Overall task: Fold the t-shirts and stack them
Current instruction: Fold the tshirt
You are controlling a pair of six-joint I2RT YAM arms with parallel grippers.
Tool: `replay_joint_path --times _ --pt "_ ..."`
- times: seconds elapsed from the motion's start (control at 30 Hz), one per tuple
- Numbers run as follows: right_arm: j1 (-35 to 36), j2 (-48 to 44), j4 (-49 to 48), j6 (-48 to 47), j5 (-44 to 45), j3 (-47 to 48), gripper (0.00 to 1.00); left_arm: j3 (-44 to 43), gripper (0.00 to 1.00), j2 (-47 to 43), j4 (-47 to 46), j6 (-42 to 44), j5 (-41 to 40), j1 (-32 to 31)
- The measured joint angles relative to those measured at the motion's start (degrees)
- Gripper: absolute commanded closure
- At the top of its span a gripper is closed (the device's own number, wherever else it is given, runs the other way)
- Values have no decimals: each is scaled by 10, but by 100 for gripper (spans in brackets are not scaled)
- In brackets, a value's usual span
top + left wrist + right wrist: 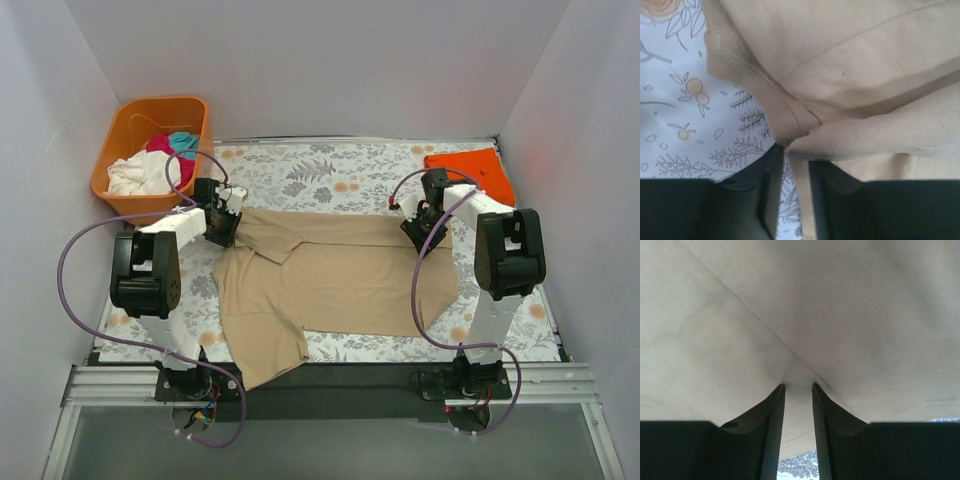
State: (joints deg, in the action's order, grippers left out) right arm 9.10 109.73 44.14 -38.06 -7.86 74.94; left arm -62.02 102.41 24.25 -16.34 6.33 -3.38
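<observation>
At right gripper [798,386], tan t-shirt [805,310] not yet pinched, its edges cropped.

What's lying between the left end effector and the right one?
The tan t-shirt, its far edge running from left end effector to right end effector; top view shows it.

The table [330,165] carries a white cover printed with grey leaves and small orange flowers. A large tan t-shirt [340,280] lies spread across its middle, reaching from near the left edge to near the right edge, and its top part is folded over along the far side. Its near left part passes over the near edge onto the dark strip there. A folded orange t-shirt [470,168] lies in the far right corner. An orange plastic basket [120,135] stands at the far left corner.
</observation>
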Motion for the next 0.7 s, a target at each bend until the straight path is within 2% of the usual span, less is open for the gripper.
replay_joint_path --times 0.1,0.2,0.43,0.57,0.7 --pt "0 8 6 6 7 8 71 0 94 2 -10 -5 -3 0" --pt "3 17 15 12 17 20 71 1 100 3 -17 0 -18 -3" --pt "4 24 24 19 30 31 71 37 100 -24 -20 26 -52 10" --pt "4 25 25 18 35 33 70 46 84 -36 -5 36 -57 13" --pt "4 26 25 17 36 34 70 32 82 -35 21 31 -55 14"
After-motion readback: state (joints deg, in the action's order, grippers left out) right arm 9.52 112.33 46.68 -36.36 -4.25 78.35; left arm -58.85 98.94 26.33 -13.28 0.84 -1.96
